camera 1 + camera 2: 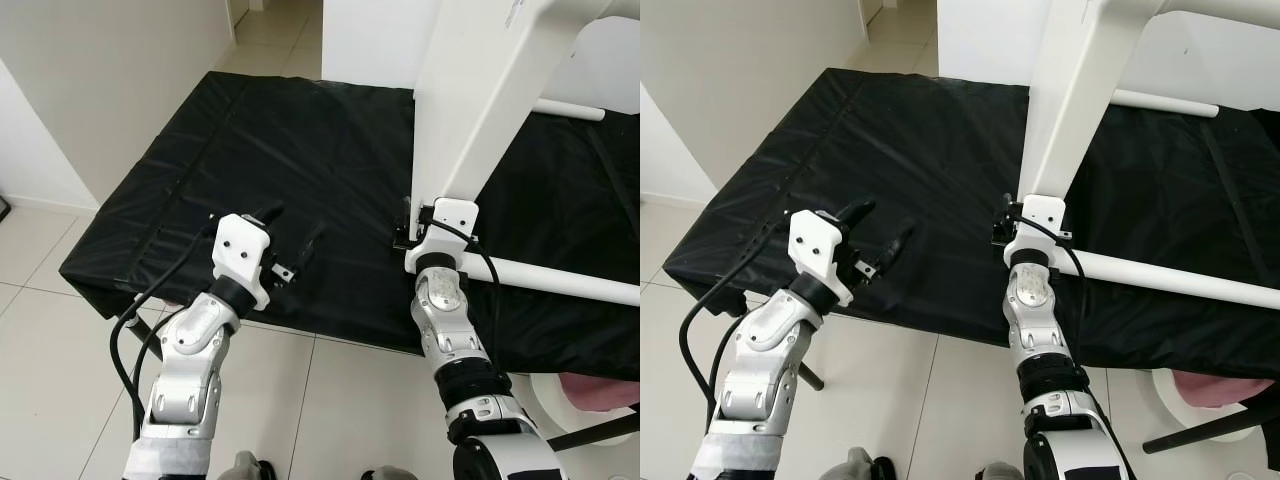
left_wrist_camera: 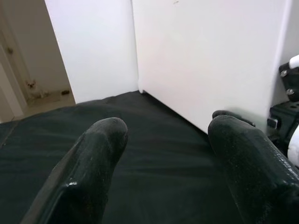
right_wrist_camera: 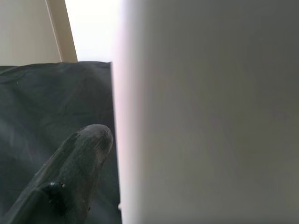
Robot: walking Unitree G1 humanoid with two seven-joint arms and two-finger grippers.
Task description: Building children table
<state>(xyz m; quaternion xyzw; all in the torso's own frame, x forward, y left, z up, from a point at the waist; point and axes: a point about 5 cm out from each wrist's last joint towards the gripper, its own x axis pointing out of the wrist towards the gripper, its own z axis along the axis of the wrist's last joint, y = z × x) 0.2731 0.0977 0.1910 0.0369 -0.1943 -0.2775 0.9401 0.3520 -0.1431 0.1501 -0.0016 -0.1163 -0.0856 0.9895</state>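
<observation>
A tall white table leg panel (image 1: 480, 110) stands tilted on the black mat (image 1: 280, 150), its lower end near the mat's front edge. My right gripper (image 1: 412, 228) is open at that lower end; in the right wrist view one black finger (image 3: 77, 163) lies against the white panel (image 3: 210, 116). White crossbars (image 1: 565, 280) run off to the right from the leg. My left gripper (image 1: 294, 225) hovers open over the mat to the left of the leg, nothing between its fingers (image 2: 100, 144). The left wrist view looks toward the white panel (image 2: 210, 60).
The black mat covers a low platform whose front edge (image 1: 200, 310) is just ahead of me. Tiled floor (image 1: 40, 350) lies below. A beige wall (image 1: 100, 70) stands on the left, and a pink and white object (image 1: 595, 390) sits on the floor at lower right.
</observation>
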